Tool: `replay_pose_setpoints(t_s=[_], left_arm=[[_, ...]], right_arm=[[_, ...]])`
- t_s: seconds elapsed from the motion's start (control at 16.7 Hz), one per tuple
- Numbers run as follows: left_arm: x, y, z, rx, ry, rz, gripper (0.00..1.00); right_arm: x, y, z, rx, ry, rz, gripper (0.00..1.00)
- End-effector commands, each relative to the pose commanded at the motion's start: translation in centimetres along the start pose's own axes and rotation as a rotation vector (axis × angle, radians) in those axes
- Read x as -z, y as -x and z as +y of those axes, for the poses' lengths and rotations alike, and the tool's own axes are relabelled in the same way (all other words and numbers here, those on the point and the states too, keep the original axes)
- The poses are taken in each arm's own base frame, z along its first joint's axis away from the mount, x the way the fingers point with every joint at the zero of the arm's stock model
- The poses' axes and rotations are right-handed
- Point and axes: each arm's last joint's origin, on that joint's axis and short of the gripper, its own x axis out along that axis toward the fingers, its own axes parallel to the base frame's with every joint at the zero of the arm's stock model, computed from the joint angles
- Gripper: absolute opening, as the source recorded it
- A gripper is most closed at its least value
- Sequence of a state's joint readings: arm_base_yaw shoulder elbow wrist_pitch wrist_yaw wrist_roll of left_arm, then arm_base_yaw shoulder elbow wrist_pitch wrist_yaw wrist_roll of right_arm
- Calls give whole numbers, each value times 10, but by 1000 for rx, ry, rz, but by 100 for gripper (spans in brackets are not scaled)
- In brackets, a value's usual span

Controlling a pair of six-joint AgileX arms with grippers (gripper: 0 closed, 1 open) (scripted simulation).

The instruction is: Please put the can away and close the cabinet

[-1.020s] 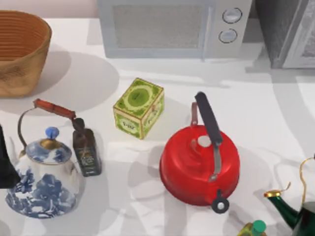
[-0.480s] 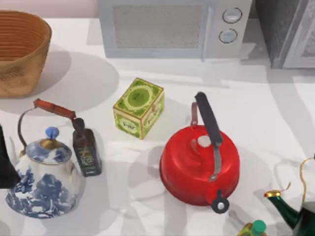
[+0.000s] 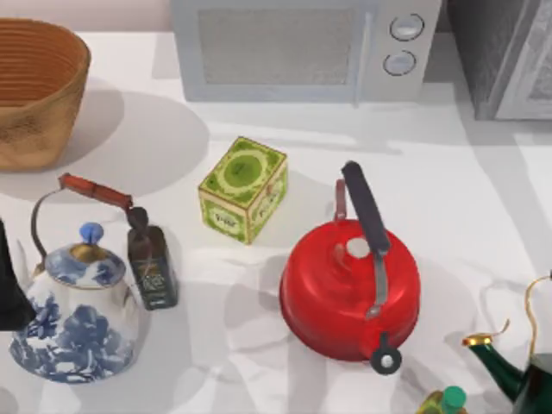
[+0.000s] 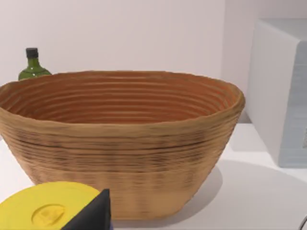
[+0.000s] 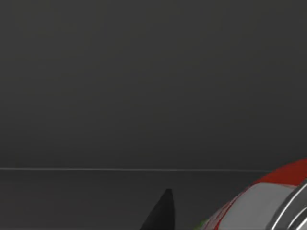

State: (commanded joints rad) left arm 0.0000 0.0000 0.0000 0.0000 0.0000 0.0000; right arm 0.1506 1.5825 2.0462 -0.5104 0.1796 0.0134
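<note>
The can (image 5: 268,201) is red and white with a silver rim. It sits at the corner of the right wrist view, in front of a dark grey wall and floor. A dark part of my right gripper (image 5: 162,214) juts up close beside it. Whether the two touch is hidden. The cabinet (image 3: 496,52) stands at the table's far right corner, speckled grey, with its light framed door (image 3: 536,82) at the edge. My left arm (image 3: 9,289) is parked at the left edge, beside the blue-and-white kettle.
A microwave (image 3: 297,47) stands at the back and a woven basket (image 3: 34,90) at the far left. A green tea tin (image 3: 243,190), a red kettle (image 3: 349,289), a dark bottle (image 3: 151,263), a blue-and-white kettle (image 3: 78,315) and a green kettle (image 3: 526,371) crowd the front.
Nothing on the table has moved. Only the shadows on the table's right side shift slightly.
</note>
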Motion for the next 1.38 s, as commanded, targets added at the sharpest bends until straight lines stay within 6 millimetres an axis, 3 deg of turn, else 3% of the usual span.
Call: replay_pose_setpoints(t_s=[0.24, 0.54, 0.96, 1.38], left_arm=[[0, 0, 0, 0, 0, 0, 100], [0, 0, 0, 0, 0, 0, 100], [0, 0, 0, 0, 0, 0, 100], [0, 0, 0, 0, 0, 0, 100]], right_arm=[[-21, -39, -1, 0, -6, -43, 0], [-15, -80, -3, -9, -13, -46, 0], [-10, -90, -3, -13, -14, -38, 0], [-10, -90, -3, -13, -14, -38, 53]])
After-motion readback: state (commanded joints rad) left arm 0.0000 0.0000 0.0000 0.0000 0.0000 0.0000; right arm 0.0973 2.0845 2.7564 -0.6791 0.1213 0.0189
